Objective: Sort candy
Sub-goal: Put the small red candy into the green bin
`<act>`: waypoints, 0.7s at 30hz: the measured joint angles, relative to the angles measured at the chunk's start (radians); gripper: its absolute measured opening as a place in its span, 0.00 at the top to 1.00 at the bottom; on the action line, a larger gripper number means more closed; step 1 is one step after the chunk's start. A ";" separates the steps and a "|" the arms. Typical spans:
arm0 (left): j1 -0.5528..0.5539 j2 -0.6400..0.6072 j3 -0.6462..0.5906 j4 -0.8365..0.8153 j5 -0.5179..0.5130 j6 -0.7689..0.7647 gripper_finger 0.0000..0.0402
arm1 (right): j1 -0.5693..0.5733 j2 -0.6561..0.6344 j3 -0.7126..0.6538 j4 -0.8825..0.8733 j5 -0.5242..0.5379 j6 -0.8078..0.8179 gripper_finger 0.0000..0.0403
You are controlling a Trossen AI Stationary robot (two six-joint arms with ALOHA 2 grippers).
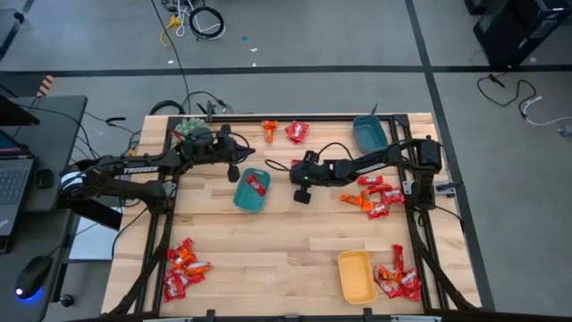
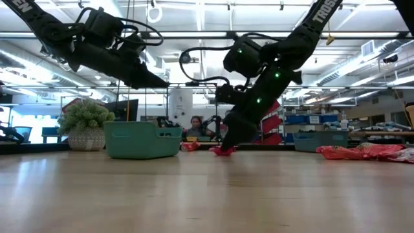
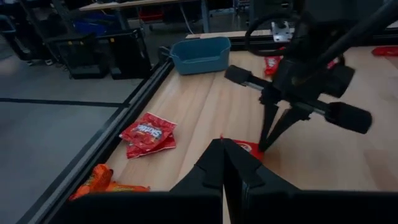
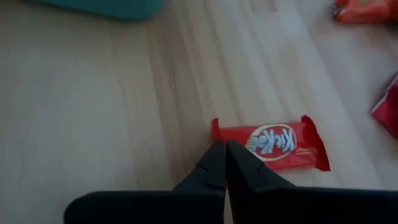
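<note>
From above, the right gripper (image 1: 301, 185) sits just beside the teal tray (image 1: 241, 199), which holds a red candy (image 1: 257, 183); the left gripper (image 1: 234, 167), fingers pressed together, hovers by that tray's far end. At table height, the right gripper (image 2: 228, 146) touches a red candy bar (image 2: 224, 151) on the wood. Its wrist camera shows the fingers (image 4: 214, 163) pinched together at the near edge of the candy bar (image 4: 273, 143), not around it.

Robotics lab or workshop around me: concrete floor (image 1: 357, 45) with loose cables (image 1: 201, 20), ceiling strip lights (image 2: 194, 48), shelving with blue bins (image 2: 310, 120), laptop (image 1: 13, 174) beside my wooden table (image 1: 286, 241).
</note>
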 joint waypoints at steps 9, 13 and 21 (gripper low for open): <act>0.000 0.000 0.000 0.026 -0.025 -0.001 1.00 | 0.019 -0.129 0.002 0.006 -0.004 0.006 1.00; 0.001 0.000 0.000 0.026 -0.025 -0.002 1.00 | 0.022 -0.132 0.004 0.007 -0.078 0.031 0.99; 0.001 -0.001 0.000 0.006 -0.025 -0.005 1.00 | -0.001 -0.042 0.002 -0.004 -0.075 0.036 0.80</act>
